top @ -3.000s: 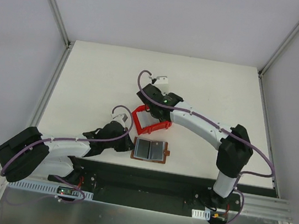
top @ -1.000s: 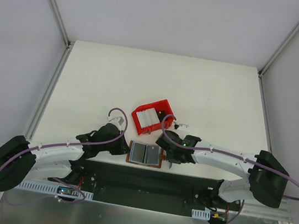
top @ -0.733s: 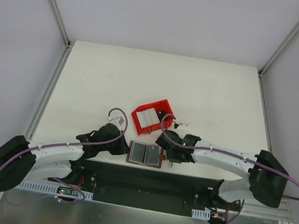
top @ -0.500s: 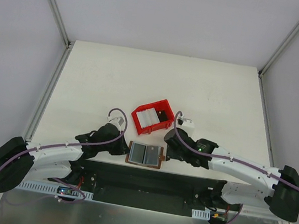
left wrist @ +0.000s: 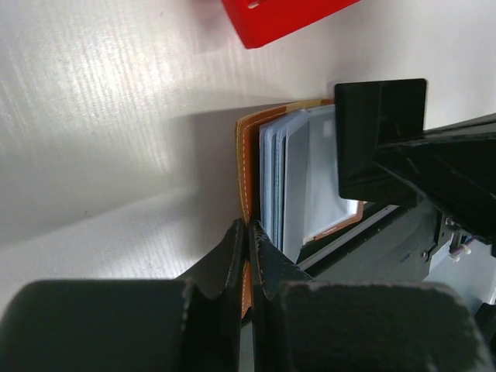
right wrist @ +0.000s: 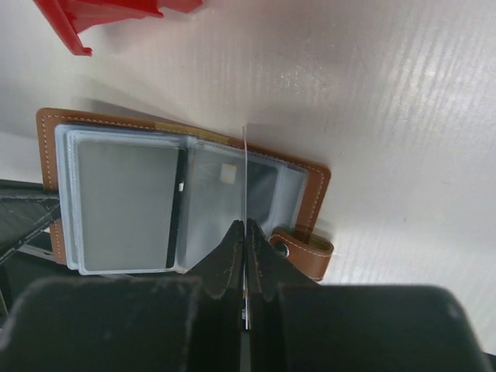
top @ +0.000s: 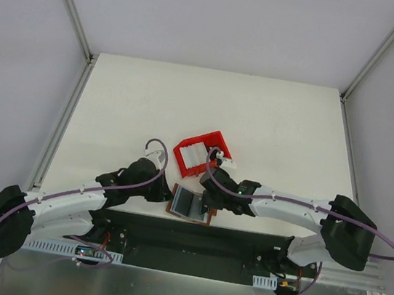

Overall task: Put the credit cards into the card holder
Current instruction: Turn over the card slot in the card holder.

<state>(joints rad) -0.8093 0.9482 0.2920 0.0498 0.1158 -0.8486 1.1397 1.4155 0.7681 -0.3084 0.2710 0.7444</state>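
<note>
The holder (top: pixel 186 203) lies open, inside face up, at the near edge of the table (top: pixel 260 112), between the two arms; its long axis runs left to right along that edge, fold across the middle, snap tab (right wrist: pixel 302 252) at the right end; clear sleeves cover both halves. The left gripper (left wrist: pixel 247 229) is pressed together on the brown left cover edge, pinching it. The right gripper (right wrist: pixel 244 229) is pressed together on one card (right wrist: pixel 244 174); the card stands on edge above the right half of the holder, well away from the fold, its plane parallel to the fold and square to the sleeves. The red tray (top: pixel 215 137) sits just beyond the holder, apart from it, long axis skewed to the table edge; pale cards (top: pixel 190 158) lie inside it.
</note>
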